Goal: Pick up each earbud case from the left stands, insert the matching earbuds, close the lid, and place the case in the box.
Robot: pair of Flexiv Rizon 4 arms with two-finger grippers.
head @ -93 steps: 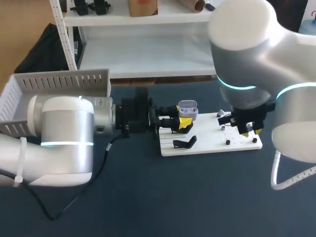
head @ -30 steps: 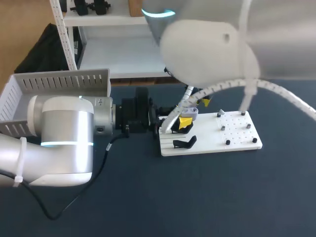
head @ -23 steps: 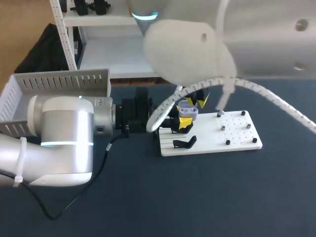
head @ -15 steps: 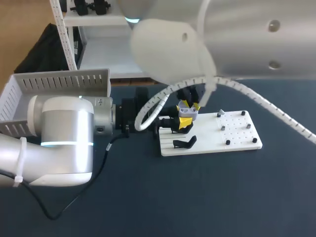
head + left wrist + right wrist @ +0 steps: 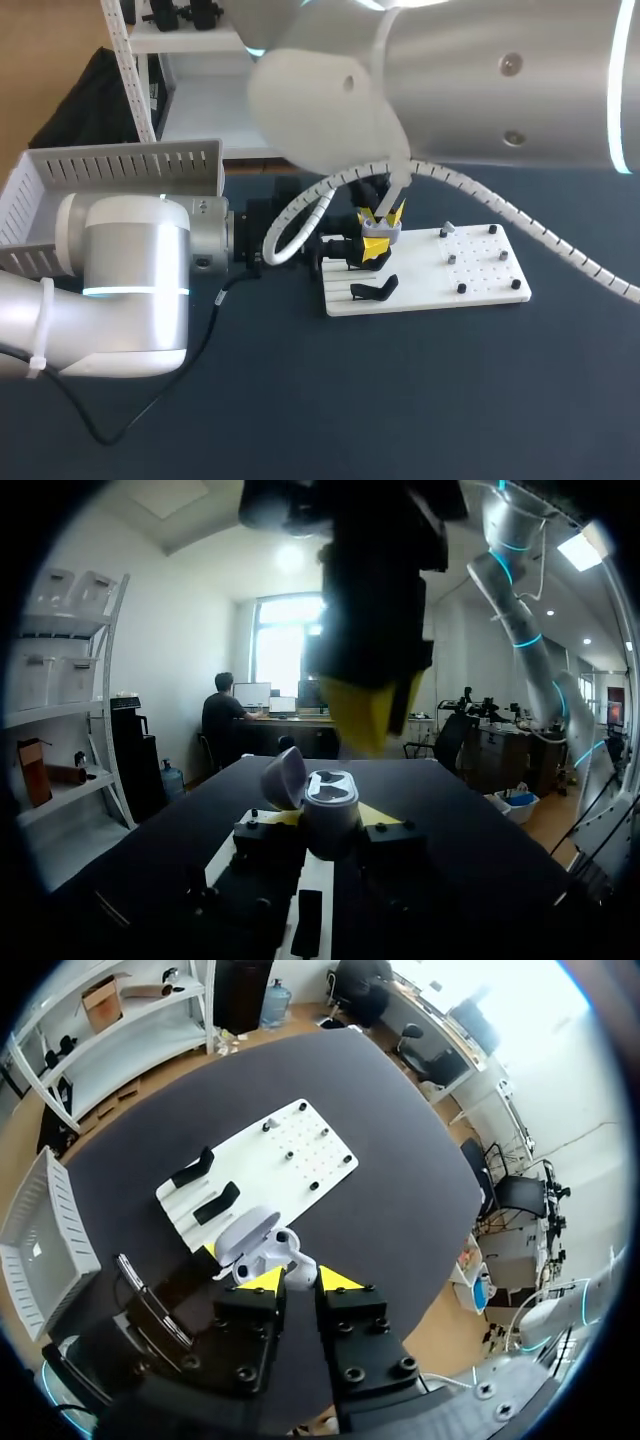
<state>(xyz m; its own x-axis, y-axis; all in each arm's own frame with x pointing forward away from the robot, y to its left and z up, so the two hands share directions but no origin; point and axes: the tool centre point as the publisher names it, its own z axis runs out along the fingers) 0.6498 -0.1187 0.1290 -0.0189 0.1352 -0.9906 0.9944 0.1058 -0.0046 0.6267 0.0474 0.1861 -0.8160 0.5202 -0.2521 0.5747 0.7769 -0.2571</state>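
- The left hand [image 5: 331, 822] is clenched on the open earbud case [image 5: 328, 800], with a yellow tip on each side and the lid tipped back.
- Directly above that case the right hand [image 5: 300, 1280] points down, grasping a small white earbud [image 5: 299, 1264] between its tips. The earbud is close over the case's opening, but I cannot tell if it touches.
- Under both hands lies the white board [image 5: 485, 275] on the bench [image 5: 400, 400], with a black stand [image 5: 373, 290] just beside the left hand.
- Well behind the left hand, alongside its arm, stands the box [image 5: 60, 190].
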